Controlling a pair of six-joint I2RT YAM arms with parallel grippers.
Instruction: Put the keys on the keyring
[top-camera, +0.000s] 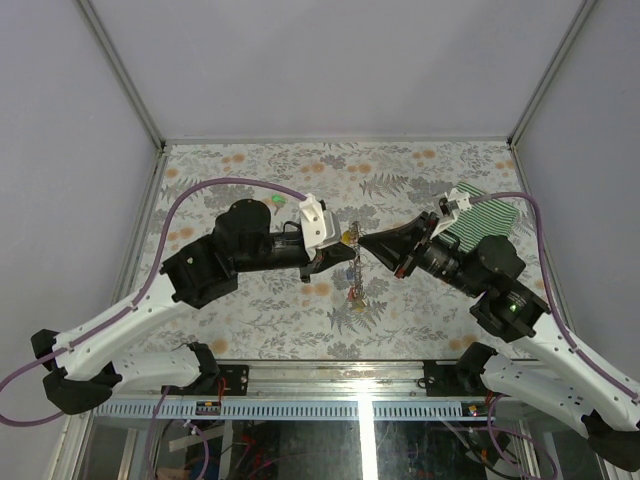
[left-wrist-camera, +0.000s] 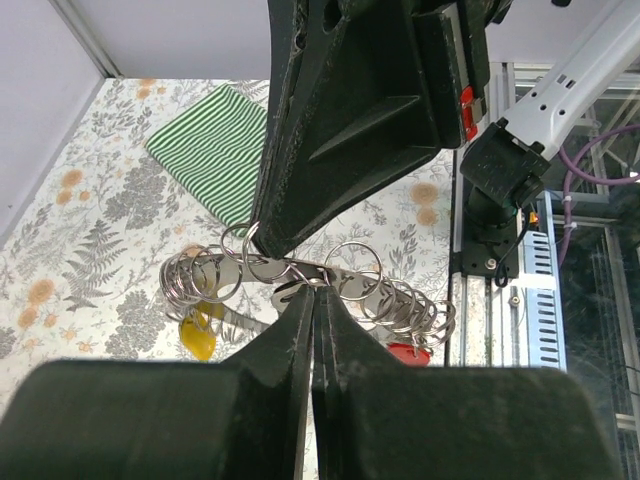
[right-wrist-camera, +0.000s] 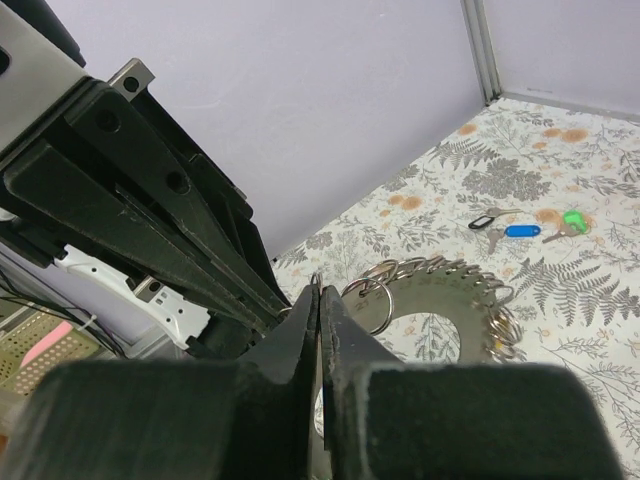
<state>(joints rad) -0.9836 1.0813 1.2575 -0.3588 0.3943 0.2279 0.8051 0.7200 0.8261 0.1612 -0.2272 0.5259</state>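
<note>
The keyring (top-camera: 356, 283) hangs in the air at the table's middle, held between both grippers. It is a flat silver ring (right-wrist-camera: 455, 300) with several small split rings along its edge. My left gripper (left-wrist-camera: 316, 292) is shut on its flat band (left-wrist-camera: 390, 295). My right gripper (right-wrist-camera: 320, 290) is shut on a thin small split ring at the keyring's edge; its tip also shows in the left wrist view (left-wrist-camera: 262, 245). A yellow key (left-wrist-camera: 200, 338) and a red key (left-wrist-camera: 408, 352) hang from the ring. Green (right-wrist-camera: 573, 218), blue (right-wrist-camera: 522, 231) and black (right-wrist-camera: 485, 220) keys lie loose on the table.
A green striped cloth (top-camera: 490, 215) lies at the back right, behind the right arm; it also shows in the left wrist view (left-wrist-camera: 215, 150). The loose green key (top-camera: 278, 201) lies behind the left arm. Grey walls close in the flowered table (top-camera: 400, 170).
</note>
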